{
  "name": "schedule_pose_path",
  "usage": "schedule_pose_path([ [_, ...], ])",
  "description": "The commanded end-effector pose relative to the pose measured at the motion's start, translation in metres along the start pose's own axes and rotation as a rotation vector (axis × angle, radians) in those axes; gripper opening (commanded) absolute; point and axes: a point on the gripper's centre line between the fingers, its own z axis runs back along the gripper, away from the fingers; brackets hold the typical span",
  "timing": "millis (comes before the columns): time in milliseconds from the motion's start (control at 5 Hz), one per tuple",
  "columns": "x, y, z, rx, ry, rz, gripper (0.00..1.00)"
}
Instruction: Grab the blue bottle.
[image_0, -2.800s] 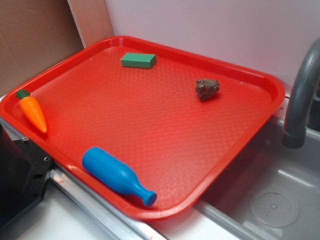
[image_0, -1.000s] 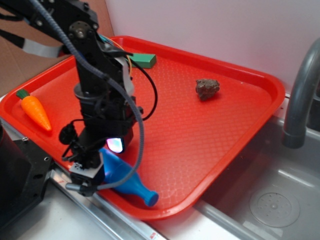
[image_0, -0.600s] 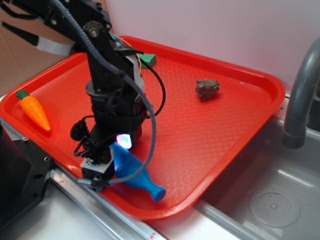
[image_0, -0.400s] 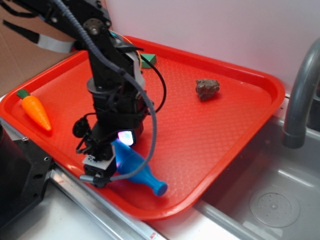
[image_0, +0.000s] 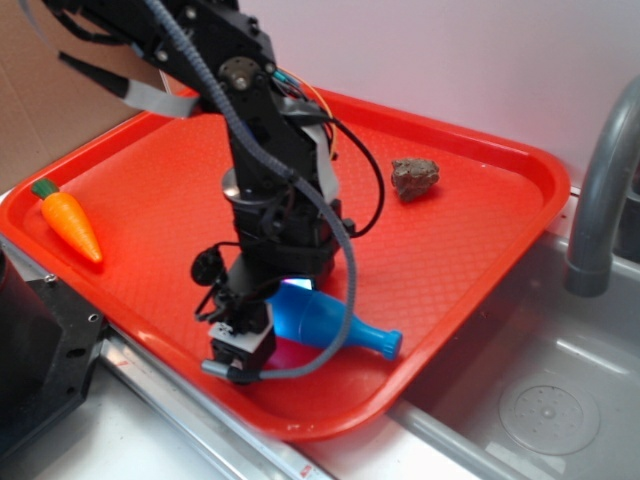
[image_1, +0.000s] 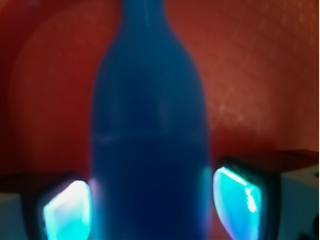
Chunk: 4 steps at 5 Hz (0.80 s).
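Up close in the wrist view, the bottle (image_1: 150, 140) fills the space between the two glowing pads (image_1: 67, 210), one on each side of its fat body. Both pads look close to the plastic, but the view's blurry enough that I wouldn't swear whether it's pinched yet, or how tight.

From the outside view the gripper (image_0: 262, 325) is around the bottle's wide end, neck poking off to the right toward the sink (image_0: 540, 400). It's near the front corner of the tray (image_0: 330, 420), but I can't tell for sure whether it's resting on the surface or fully off it.

My take: the plastic is smooth and rounded, so it could squirt out or swivel in the pads. Squeeze firm on the widest part and go straight up, no twisting.

As for room, the tray's front rim is just beside the gripper and the neck tip sits close to the right rim, so don't drag sideways. Going up and toward the middle there's loads of bare tray. The carrot (image_0: 65, 220) is well off to the left, and the brown lump (image_0: 414, 176) well apart at the back.
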Motion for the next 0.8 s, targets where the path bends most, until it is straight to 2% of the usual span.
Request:
schedule_pose_path([
  [0, -0.011, -0.019, -0.008, -0.020, 0.046, 0.018, 0.00],
  [200, -0.032, -0.020, 0.026, 0.018, -0.022, 0.237, 0.00],
  [400, -0.065, -0.022, 0.075, 0.065, -0.005, 0.490, 0.00],
  [600, -0.081, -0.023, 0.118, 0.069, 0.000, 0.741, 0.00],
])
